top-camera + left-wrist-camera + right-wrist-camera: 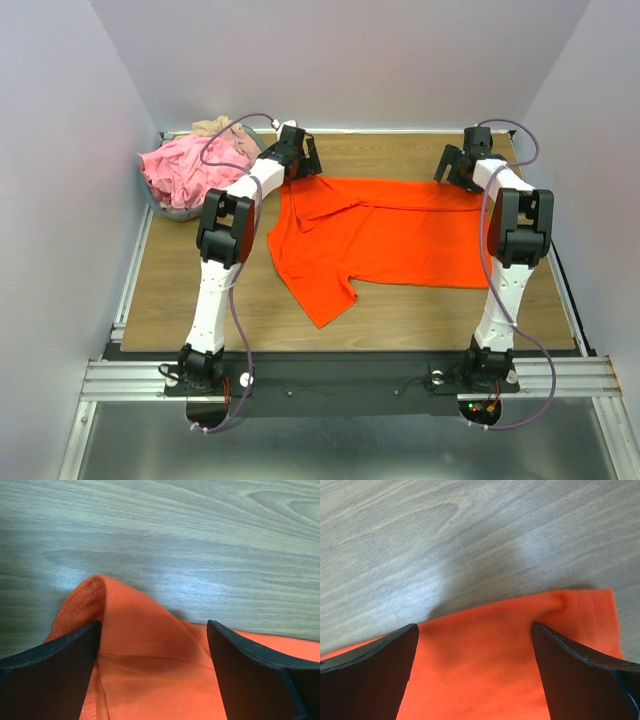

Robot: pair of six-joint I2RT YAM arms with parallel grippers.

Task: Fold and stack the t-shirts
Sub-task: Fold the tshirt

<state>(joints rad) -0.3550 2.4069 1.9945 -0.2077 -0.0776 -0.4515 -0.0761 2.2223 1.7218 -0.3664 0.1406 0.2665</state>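
Observation:
A bright orange-red t-shirt lies spread across the middle of the wooden table, one sleeve pointing to the near edge. My left gripper is open over the shirt's far left corner; the left wrist view shows a raised stitched fold of the orange cloth between its spread fingers. My right gripper is open over the shirt's far right corner; the right wrist view shows the hemmed edge between its fingers. A pink t-shirt and a beige one lie heaped at the far left.
A grey oval basket holds the pink and beige heap at the table's far left corner. Grey walls close in the back and both sides. Aluminium rails run along the table edges.

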